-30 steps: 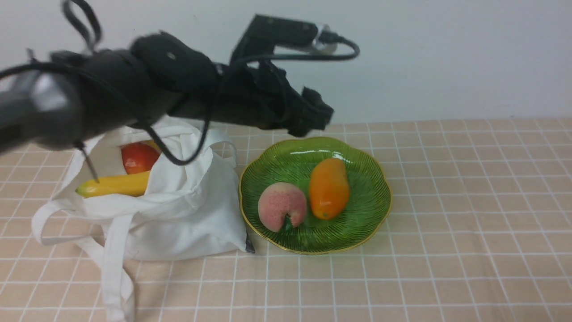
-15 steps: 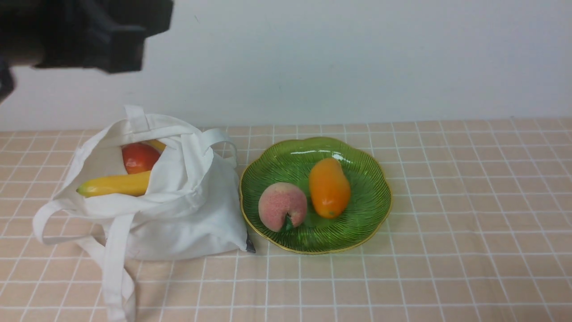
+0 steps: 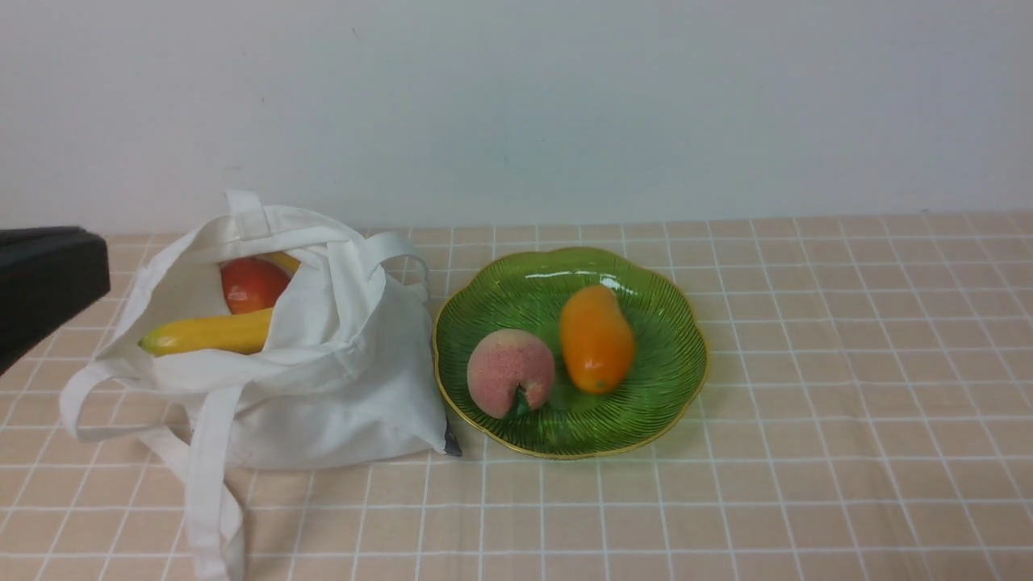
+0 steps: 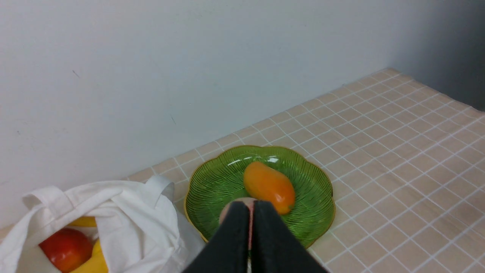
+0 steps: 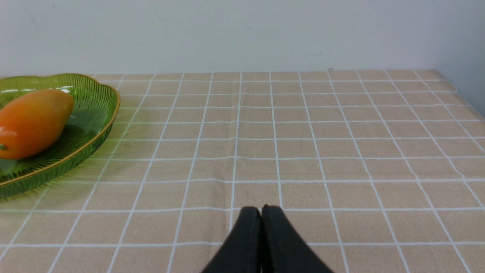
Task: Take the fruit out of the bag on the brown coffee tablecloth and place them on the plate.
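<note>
The white bag (image 3: 323,379) lies on the beige checked tablecloth (image 3: 807,403), left of the green plate (image 3: 670,339). A yellow banana (image 3: 210,332) and a small red fruit (image 3: 252,284) show in the bag's mouth. The pink peach (image 3: 510,373) and the orange mango (image 3: 595,339) lie on the plate. My left gripper (image 4: 251,206) is shut and empty, raised well back from the plate (image 4: 212,185); the peach is mostly hidden behind its fingers. My right gripper (image 5: 261,209) is shut and empty, low over bare cloth to the right of the plate (image 5: 102,113).
A white wall stands behind the table. A black part of my left arm (image 3: 44,278) shows at the left edge of the front view. The bag's long straps (image 3: 206,492) trail toward the front edge. The cloth's right edge (image 4: 435,89) shows in the left wrist view.
My left arm has pulled back from above the plate, up and to the left, and now only a bit shows at the left edge. The fruits, bag and plate have not moved.
</note>
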Controlling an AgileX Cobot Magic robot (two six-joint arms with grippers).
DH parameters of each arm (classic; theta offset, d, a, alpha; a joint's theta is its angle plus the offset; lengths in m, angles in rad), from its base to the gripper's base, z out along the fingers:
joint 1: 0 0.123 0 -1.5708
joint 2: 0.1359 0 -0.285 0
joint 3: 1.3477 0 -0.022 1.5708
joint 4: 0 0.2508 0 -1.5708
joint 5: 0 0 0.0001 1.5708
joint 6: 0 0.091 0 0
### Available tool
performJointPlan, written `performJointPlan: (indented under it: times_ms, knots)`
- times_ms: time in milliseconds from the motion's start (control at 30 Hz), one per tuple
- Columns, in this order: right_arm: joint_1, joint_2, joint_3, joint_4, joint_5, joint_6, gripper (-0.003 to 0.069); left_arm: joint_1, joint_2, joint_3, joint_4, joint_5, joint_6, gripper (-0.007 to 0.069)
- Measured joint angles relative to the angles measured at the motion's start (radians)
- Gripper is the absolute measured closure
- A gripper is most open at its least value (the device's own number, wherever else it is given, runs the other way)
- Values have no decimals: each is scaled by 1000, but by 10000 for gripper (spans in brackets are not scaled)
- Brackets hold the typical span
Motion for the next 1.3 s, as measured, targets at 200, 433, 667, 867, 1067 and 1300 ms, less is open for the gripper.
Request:
performJointPlan:
  times_ms: [200,433,667,867,1067,1300]
  knots:
    - [0,0,0,0,0,0,673,0,-52,0,12,33,0,632]
    - [0,0,0,0,0,0,673,5,-98,41,157,13,-84,632]
    - [0,0,0,0,0,1,673,126,-292,358,279,-190,-168,632]
    - [0,0,0,0,0,1,673,263,-492,687,307,-329,-169,632]
    - [0,0,0,0,0,1,673,318,-581,921,310,-350,-170,632]
    - [0,0,0,0,0,1,673,319,-581,924,310,-320,-176,632]
